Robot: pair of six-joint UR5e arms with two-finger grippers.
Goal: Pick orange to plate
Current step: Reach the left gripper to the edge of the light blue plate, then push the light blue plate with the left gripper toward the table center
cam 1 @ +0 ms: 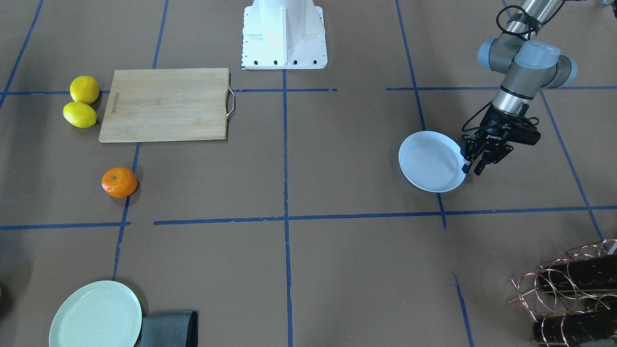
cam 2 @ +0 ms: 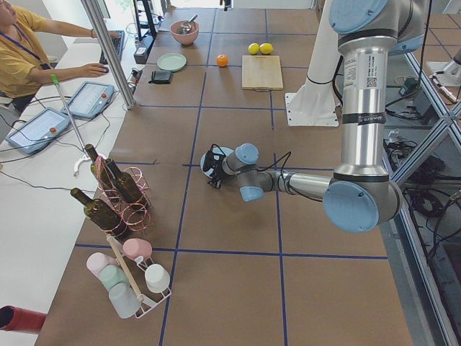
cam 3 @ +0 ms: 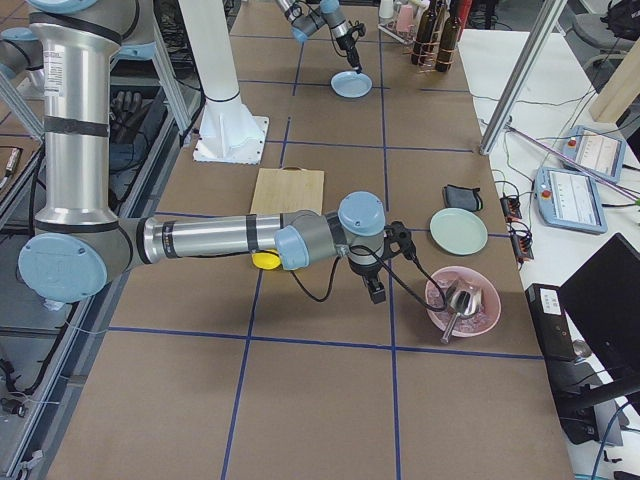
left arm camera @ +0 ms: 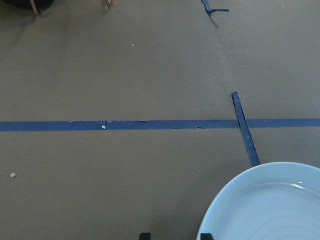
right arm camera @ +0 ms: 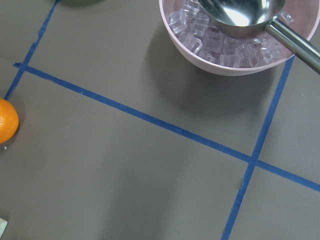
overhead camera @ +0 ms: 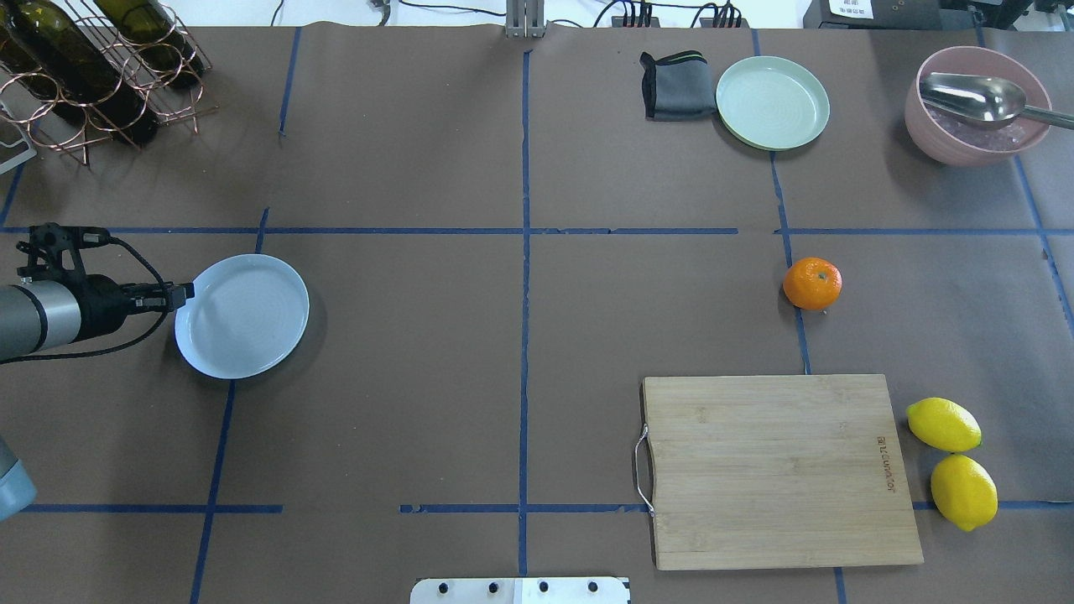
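Observation:
The orange lies on the brown table on the robot's right side, beyond the cutting board, and shows at the left edge of the right wrist view. On the left side sits the white plate. My left gripper is low at the plate's outer rim, open, with one fingertip over the rim and the other outside it. The plate fills that wrist view's lower right corner. My right gripper hangs between the orange and a pink bowl; it is open.
A wooden cutting board lies near the robot, with two lemons beside it. At the far right stand a pale green plate, a grey cloth and a pink bowl with ice and a ladle. A bottle rack occupies the far left.

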